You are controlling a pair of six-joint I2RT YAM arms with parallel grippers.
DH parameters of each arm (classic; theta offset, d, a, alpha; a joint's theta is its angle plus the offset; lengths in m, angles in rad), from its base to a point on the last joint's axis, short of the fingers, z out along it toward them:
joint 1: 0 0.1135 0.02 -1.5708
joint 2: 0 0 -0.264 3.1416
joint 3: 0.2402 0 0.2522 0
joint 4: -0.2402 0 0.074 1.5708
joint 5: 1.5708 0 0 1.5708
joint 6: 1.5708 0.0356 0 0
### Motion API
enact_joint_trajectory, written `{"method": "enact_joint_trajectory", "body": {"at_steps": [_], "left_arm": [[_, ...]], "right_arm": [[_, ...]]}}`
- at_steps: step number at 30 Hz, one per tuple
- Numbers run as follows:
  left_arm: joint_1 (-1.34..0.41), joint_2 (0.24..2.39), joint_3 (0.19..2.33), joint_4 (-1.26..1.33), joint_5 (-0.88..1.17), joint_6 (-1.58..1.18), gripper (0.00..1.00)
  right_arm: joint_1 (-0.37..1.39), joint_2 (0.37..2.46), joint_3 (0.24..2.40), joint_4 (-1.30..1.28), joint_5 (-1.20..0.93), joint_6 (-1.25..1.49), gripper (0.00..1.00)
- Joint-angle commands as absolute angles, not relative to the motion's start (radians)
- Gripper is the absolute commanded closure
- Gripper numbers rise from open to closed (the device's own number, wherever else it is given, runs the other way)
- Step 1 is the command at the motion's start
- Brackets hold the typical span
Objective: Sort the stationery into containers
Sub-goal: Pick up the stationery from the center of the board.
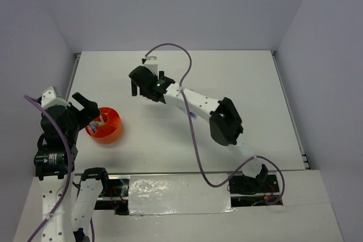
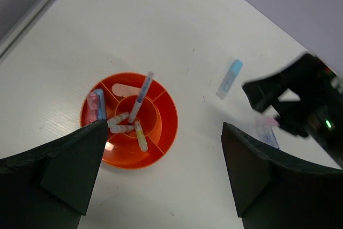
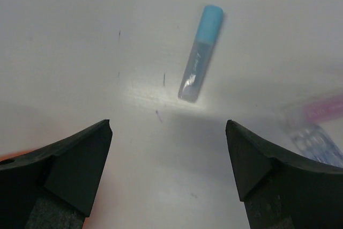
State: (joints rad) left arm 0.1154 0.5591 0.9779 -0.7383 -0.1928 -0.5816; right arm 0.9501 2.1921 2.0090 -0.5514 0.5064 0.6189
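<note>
Near the left edge, orange cup (image 1: pixel 115 132) is already holding several pieces (image 2: pixel 141 137) | my left gripper (image 2: pixel 164 127) is hovering over it, wide and empty | my right gripper (image 3: pixel 167 124) is gaping, empty, above blue-capped tube (image 3: pixel 199 54) toward the far edge | pink piece (image 3: pixel 321 108) beside it is also waiting

Several pens (image 2: pixel 140 97) in cup (image 2: pixel 167 128); capped tube (image 2: pixel 229 79) on table (image 2: pixel 161 25) to its right.

- The white table (image 1: pixel 249 77) bore a few things.
- An orange cup (image 1: pixel 111 135) stood near its left edge.
- A blue-capped clear tube (image 3: pixel 199 52) lay flat.
- Pink and blue pieces (image 3: pixel 316 127) lay near the tube, blurred.
</note>
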Motion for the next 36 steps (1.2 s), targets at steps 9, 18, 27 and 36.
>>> {"method": "enact_joint_trajectory", "body": {"at_steps": [9,18,27,36], "left_arm": [[0.043,0.627,1.045,-0.695,0.023,-0.503,0.01],[-0.032,0.603,1.002,-0.669,-0.031,-0.477,0.01],[-0.038,0.598,1.042,-0.693,-0.008,-0.463,0.01],[-0.044,0.571,1.025,-0.693,-0.008,-0.454,0.01]], "right_arm": [[0.830,2.583,2.403,-0.607,0.410,0.589,0.18],[0.822,2.683,2.516,-0.690,0.351,0.554,0.40],[0.825,2.669,2.505,-0.863,0.310,0.497,0.39],[0.793,2.640,2.418,-0.804,0.112,0.423,0.53]]}}
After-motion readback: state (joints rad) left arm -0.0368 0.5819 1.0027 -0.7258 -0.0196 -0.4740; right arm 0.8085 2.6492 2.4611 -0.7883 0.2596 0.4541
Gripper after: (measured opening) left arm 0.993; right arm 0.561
